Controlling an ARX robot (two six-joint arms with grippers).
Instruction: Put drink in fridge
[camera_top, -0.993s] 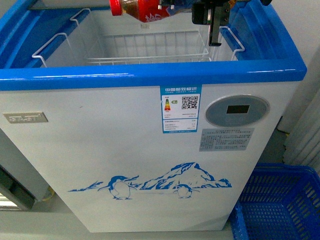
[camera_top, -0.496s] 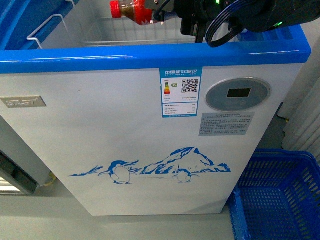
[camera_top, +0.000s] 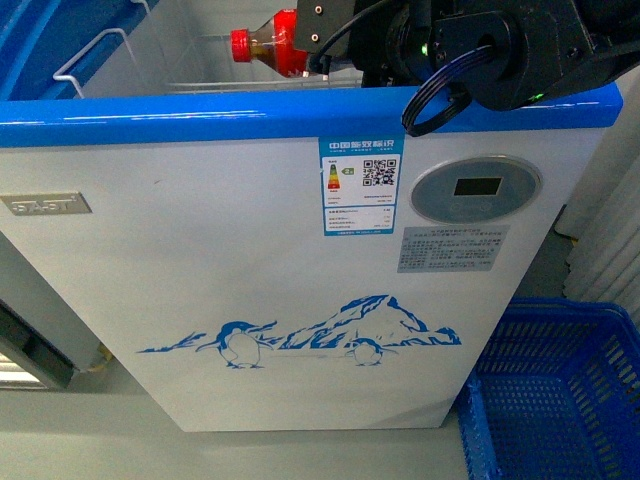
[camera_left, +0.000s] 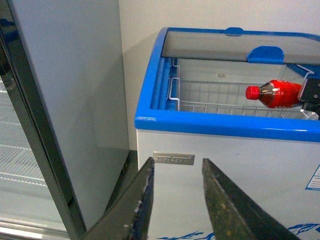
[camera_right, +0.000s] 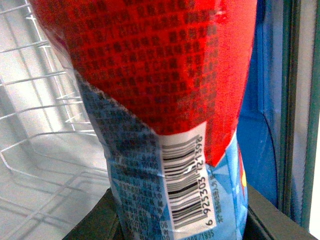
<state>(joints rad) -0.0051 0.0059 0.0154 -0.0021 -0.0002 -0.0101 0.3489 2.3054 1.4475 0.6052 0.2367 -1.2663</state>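
The drink (camera_top: 268, 45), a clear bottle with a red cap and red label, lies sideways over the open top of the fridge (camera_top: 300, 260), cap pointing left. My right gripper (camera_top: 318, 38) is shut on its label end, and the black arm reaches in over the blue rim (camera_top: 200, 125). The left wrist view shows the drink (camera_left: 277, 93) hanging above the white wire basket (camera_left: 215, 100). In the right wrist view the label (camera_right: 165, 75) fills the picture between the jaws of the right gripper (camera_right: 182, 220). My left gripper (camera_left: 177, 162) is open, low in front of the fridge's white front.
A blue plastic crate (camera_top: 560, 400) stands on the floor at the fridge's right. A grey upright cabinet (camera_left: 75, 100) with a glass door (camera_left: 20, 150) stands close on the fridge's left. The curved glass lid (camera_left: 225, 47) covers the far part of the opening.
The drink has come down a little and shifted right over the opening. More of the right arm now hangs over the fridge's front rim, and less of the basket shows in the front view.
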